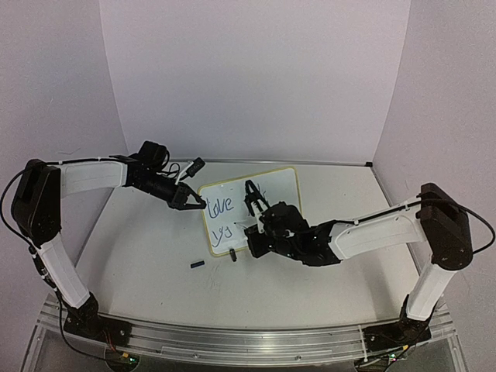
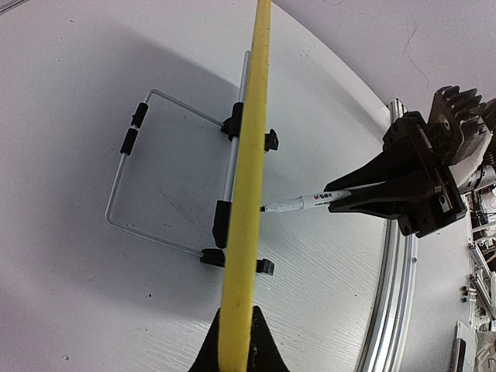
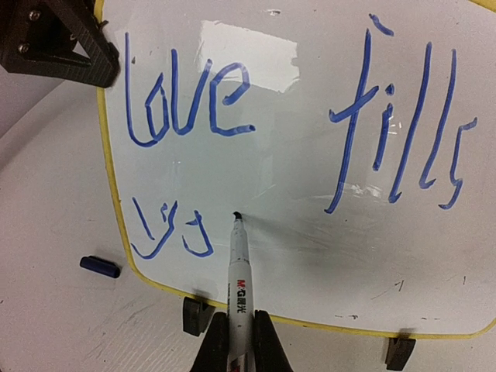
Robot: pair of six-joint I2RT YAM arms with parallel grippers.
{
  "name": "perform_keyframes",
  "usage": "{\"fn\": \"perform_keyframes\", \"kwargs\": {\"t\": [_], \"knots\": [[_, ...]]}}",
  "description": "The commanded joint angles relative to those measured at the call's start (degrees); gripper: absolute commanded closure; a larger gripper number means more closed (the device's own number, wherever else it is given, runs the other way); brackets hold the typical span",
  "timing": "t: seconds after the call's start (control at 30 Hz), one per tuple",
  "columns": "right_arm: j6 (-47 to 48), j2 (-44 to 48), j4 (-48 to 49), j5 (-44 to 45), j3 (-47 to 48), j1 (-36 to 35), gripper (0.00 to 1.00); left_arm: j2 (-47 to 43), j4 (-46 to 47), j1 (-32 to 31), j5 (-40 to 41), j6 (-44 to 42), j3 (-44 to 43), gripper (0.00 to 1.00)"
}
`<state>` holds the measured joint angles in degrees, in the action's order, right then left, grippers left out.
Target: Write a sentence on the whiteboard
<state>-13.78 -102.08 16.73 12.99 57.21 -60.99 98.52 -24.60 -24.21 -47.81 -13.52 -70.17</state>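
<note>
The whiteboard [image 1: 260,203] stands tilted on black clip feet mid-table; it fills the right wrist view [image 3: 310,155]. The sentence [image 3: 194,101] in blue reads "love fills" on top, with two rough letters [image 3: 170,232] below. My left gripper [image 1: 200,204] is shut on the board's left yellow rim [image 2: 246,232], seen edge-on. My right gripper [image 3: 240,341] is shut on a white marker [image 3: 242,279], whose tip touches the board just right of the lower letters. In the left wrist view the marker [image 2: 310,203] reaches the board's front from the right gripper [image 2: 349,198].
A blue marker cap [image 1: 198,265] lies on the table left of the board's foot, also in the right wrist view [image 3: 99,266]. The board's wire stand [image 2: 147,186] rests behind it. The table's metal rail [image 2: 395,279] runs along the near edge.
</note>
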Motion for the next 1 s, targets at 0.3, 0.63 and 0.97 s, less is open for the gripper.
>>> {"fn": "perform_keyframes", "kwargs": {"t": [0.3, 0.63, 0.97], "knots": [[-2.9, 0.0, 1.7, -0.6, -1.5, 0.3, 1.0, -0.7, -2.2, -0.3, 4.8, -2.9, -1.9, 1.0], [-4.0, 0.1, 1.6, 0.3, -3.1, 0.3, 1.0, -0.5, -2.2, -0.3, 4.8, -2.9, -1.8, 1.0], [0.3, 2.3, -1.0, 4.3, -0.1, 0.4, 1.0, -0.7, -2.2, -0.3, 4.8, -2.9, -1.8, 1.0]]}}
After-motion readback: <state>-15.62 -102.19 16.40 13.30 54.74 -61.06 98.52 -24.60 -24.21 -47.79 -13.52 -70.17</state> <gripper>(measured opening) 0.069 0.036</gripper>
